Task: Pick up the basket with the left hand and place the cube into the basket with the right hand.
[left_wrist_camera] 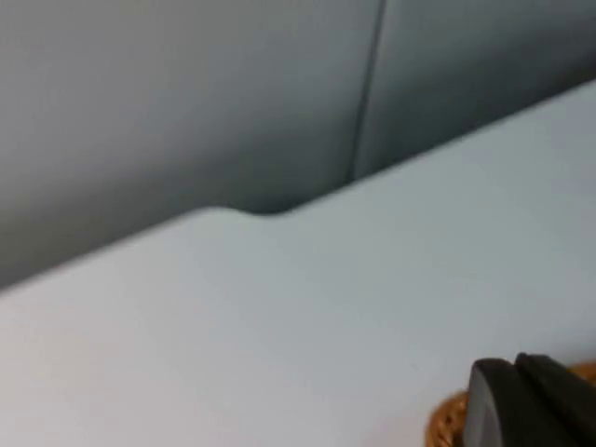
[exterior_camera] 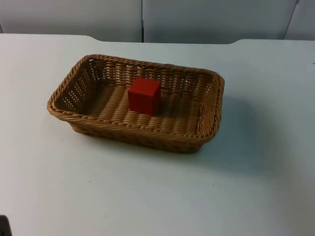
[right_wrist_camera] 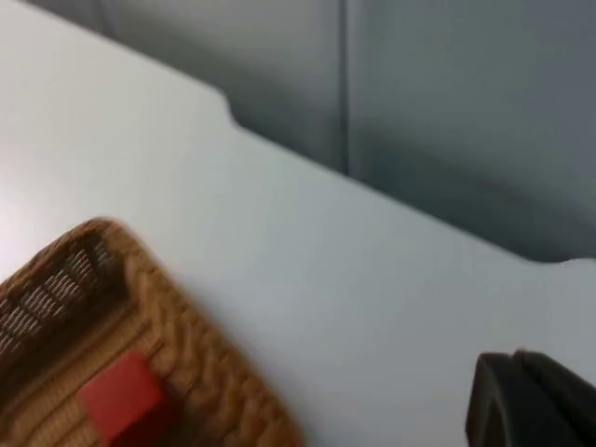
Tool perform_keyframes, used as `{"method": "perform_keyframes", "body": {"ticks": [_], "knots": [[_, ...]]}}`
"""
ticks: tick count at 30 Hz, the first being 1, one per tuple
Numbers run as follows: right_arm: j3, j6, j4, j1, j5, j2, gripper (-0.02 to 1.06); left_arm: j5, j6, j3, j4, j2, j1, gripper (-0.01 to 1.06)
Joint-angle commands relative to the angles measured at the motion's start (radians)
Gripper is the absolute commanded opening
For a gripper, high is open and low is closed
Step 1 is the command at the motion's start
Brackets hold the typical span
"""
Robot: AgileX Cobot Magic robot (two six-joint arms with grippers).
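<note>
The cube (exterior_camera: pixel 144 95) already sits in the basket (exterior_camera: pixel 209 115) on the worktop (exterior_camera: pixel 256 187). Neither hand is open. A tilted lift could roll the cube out.

White table (exterior_camera: pixel 256 187), notched far edge; grey partition wall (exterior_camera: pixel 206 19) behind, panels joined by vertical seams.

Both arms held back above the table

Two black fingertips (left_wrist_camera: pixel 526 400) of the left gripper show in its wrist view; two black fingertips (right_wrist_camera: pixel 531 400) of the right gripper likewise.
</note>
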Motion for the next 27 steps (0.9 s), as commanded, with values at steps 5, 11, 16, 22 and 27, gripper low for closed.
{"method": "perform_keyframes", "body": {"ticks": [5,11,16,22,27], "knots": [[0.003,0.414,-0.414,0.001,-0.299,-0.179,0.00,0.087,-0.430,-0.042,0.481,-0.233,0.027,0.00],[0.126,1.041,-1.270,0.001,-0.255,-0.405,0.00,0.189,-0.629,0.120,0.690,-0.504,0.141,0.00],[0.447,1.186,-1.495,0.001,-0.229,-0.636,0.00,0.118,-0.631,0.418,0.657,-0.776,0.241,0.00],[0.873,1.211,-1.475,0.001,-0.185,-0.971,0.00,0.016,-0.631,0.719,0.631,-1.209,0.250,0.00],[1.077,1.145,-1.283,0.001,-0.118,-1.256,0.00,0.093,-0.631,0.810,0.553,-1.517,0.244,0.00]]}}
